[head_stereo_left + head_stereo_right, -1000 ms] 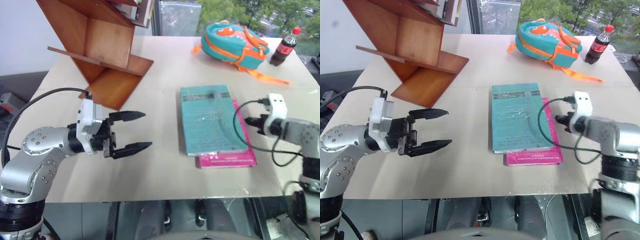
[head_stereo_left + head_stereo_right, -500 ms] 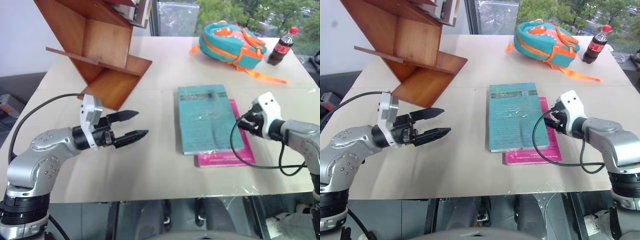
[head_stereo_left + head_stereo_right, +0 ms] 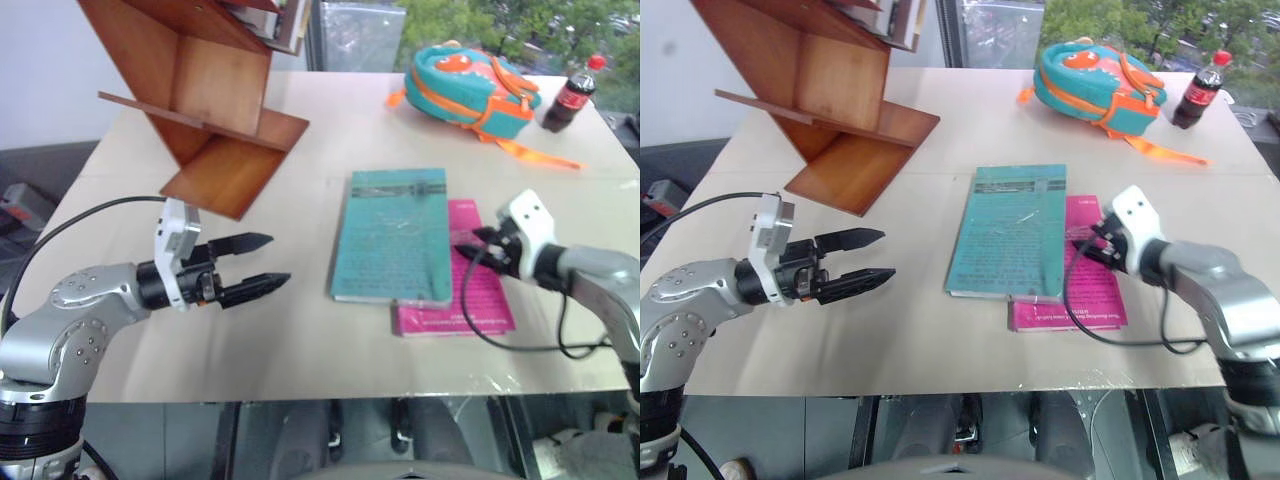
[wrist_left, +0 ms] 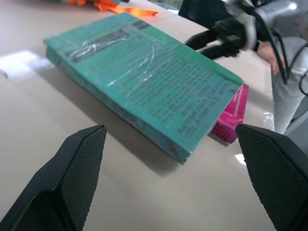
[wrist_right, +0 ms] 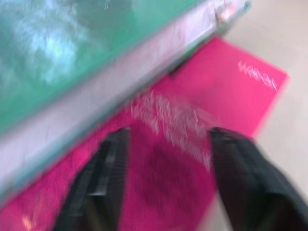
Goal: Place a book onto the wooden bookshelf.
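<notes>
Teal book [image 3: 392, 236]: lying on table [image 3: 300, 340], overlapping pink book [image 3: 470, 290], not yet lifted. We are holding right gripper [image 3: 1087, 246] fingers apart at its edge, left gripper [image 3: 262, 263] spread. Next: gripping, carrying to wooden bookshelf [image 3: 200, 90].

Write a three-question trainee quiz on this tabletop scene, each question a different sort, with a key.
1. True or false: the teal book lies partly on top of the pink book.
2. Which item stands nearest the soda bottle? A) wooden bookshelf B) backpack C) left tool
3. Fill in: the right tool sits over the ____ book, beside the teal book's edge.

Key: 1 true; 2 B; 3 pink.
</notes>
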Available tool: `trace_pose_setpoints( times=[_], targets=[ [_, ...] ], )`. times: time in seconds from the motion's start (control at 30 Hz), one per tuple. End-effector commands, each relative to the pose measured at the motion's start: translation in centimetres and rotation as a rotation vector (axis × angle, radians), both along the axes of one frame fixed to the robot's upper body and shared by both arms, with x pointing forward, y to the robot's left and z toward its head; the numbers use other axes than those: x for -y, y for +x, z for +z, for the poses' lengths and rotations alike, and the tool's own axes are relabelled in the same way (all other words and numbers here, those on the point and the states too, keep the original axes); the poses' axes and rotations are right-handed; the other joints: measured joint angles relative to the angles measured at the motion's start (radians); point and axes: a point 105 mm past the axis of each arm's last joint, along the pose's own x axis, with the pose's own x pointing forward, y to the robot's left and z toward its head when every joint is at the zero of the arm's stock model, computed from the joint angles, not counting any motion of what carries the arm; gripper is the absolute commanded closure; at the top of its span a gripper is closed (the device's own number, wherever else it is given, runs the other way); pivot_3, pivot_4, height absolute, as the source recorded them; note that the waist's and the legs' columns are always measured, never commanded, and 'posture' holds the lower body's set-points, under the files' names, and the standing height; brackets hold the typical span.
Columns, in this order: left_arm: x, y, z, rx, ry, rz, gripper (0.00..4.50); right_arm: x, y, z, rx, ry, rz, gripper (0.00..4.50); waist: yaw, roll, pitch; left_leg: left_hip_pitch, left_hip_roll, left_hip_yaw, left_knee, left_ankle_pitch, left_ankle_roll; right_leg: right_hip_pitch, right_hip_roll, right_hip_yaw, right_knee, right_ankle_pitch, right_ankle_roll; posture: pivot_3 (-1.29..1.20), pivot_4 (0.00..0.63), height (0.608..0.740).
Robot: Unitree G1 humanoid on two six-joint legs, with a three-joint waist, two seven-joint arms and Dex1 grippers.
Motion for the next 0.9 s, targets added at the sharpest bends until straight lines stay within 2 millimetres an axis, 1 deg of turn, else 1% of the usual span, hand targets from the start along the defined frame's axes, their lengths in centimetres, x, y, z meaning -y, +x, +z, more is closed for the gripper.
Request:
trace_pose_setpoints(
  times=[0.03, 0.1, 0.13, 0.2, 0.27, 0.33, 0.4, 0.53, 0.63, 0.7, 0.9],
  targets=[
    [0.0, 0.3, 0.6, -0.028, -0.01, -0.004, 0.0, -0.3, -1.9, 3.0, 0.115, -0.013, 0.084, 0.06, -0.002, 0.0, 0.0, 0.0, 0.0, 0.0, 0.0, 0.0, 0.0, 0.0, 0.0, 0.0, 0.0, -0.001, 0.001, 0.0, 0.15, 0.74],
    [-0.1, 1.2, -0.1, -0.117, 0.007, 0.019, 0.0, -1.2, -4.2, 4.5, 0.151, 0.03, 0.156, 0.06, -0.002, 0.0, 0.0, 0.002, 0.001, 0.001, 0.0, 0.0, 0.0, 0.001, 0.001, 0.001, 0.0, -0.001, 0.002, 0.0, 0.15, 0.74],
    [0.0, 1.7, -0.6, -0.187, 0.003, 0.033, 0.0, -1.9, -5.4, 5.2, 0.162, 0.058, 0.197, 0.06, 0.0, 0.0, 0.0, 0.002, 0.001, 0.001, 0.0, 0.0, 0.0, 0.001, 0.001, 0.001, 0.001, -0.001, 0.003, 0.0, 0.15, 0.74],
    [0.0, 2.8, -1.3, -0.315, -0.012, 0.068, 0.0, -3.2, -7.3, 5.9, 0.168, 0.072, 0.271, 0.06, 0.004, 0.0, 0.0, 0.002, 0.001, -0.001, 0.0, 0.0, 0.0, 0.001, 0.001, 0.0, 0.002, -0.001, 0.003, 0.0, 0.15, 0.74],
    [0.3, 3.9, -2.0, -0.457, -0.049, 0.095, 0.0, -4.4, -8.6, 6.5, 0.193, 0.089, 0.314, 0.06, 0.002, -0.001, -0.001, 0.003, 0.001, -0.003, 0.001, 0.0, 0.0, 0.003, 0.001, 0.0, 0.002, -0.001, 0.003, 0.0, 0.15, 0.74],
    [0.9, 4.9, -2.7, -0.557, -0.07, 0.111, 0.0, -5.5, -9.5, 6.9, 0.22, 0.085, 0.346, 0.06, 0.001, -0.004, -0.002, 0.003, 0.001, -0.003, 0.002, 0.0, 0.0, 0.004, 0.001, -0.001, 0.003, -0.001, 0.003, 0.0, 0.15, 0.74],
    [1.5, 5.9, -2.9, -0.646, -0.122, 0.113, 0.0, -6.1, -9.8, 7.3, 0.246, 0.094, 0.348, 0.06, 0.0, -0.006, -0.002, 0.003, 0.0, -0.003, 0.002, 0.0, 0.0, 0.004, 0.0, 0.0, 0.002, -0.001, 0.003, 0.0, 0.15, 0.74],
    [3.2, 7.7, -3.7, -0.782, -0.193, 0.111, 0.0, -6.6, -10.1, 7.9, 0.275, 0.098, 0.332, 0.06, 0.002, -0.009, -0.001, 0.002, 0.0, -0.003, 0.003, 0.0, 0.001, 0.004, 0.0, -0.001, 0.003, -0.001, 0.002, 0.0, 0.15, 0.74],
    [4.4, 9.0, -4.1, -0.847, -0.255, 0.106, 0.0, -6.9, -10.5, 8.3, 0.288, 0.106, 0.332, 0.06, 0.001, -0.009, -0.001, 0.002, 0.0, -0.003, 0.003, 0.0, 0.001, 0.004, 0.0, -0.001, 0.002, 0.0, 0.001, 0.0, 0.15, 0.74],
    [5.5, 9.8, -4.8, -0.884, -0.277, 0.106, 0.0, -7.1, -10.7, 8.6, 0.303, 0.113, 0.328, 0.06, 0.003, -0.01, -0.002, 0.002, -0.001, -0.003, 0.003, 0.0, 0.001, 0.004, 0.0, -0.001, 0.002, 0.0, 0.001, 0.0, 0.15, 0.74],
    [9.2, 10.8, -4.9, -0.935, -0.369, -0.002, 0.0, -7.3, -10.7, 8.8, 0.307, 0.112, 0.309, 0.06, 0.004, -0.012, -0.003, 0.002, -0.001, -0.003, 0.003, 0.0, 0.001, 0.004, -0.001, -0.002, 0.002, 0.0, 0.001, 0.0, 0.15, 0.74]
  ],
)
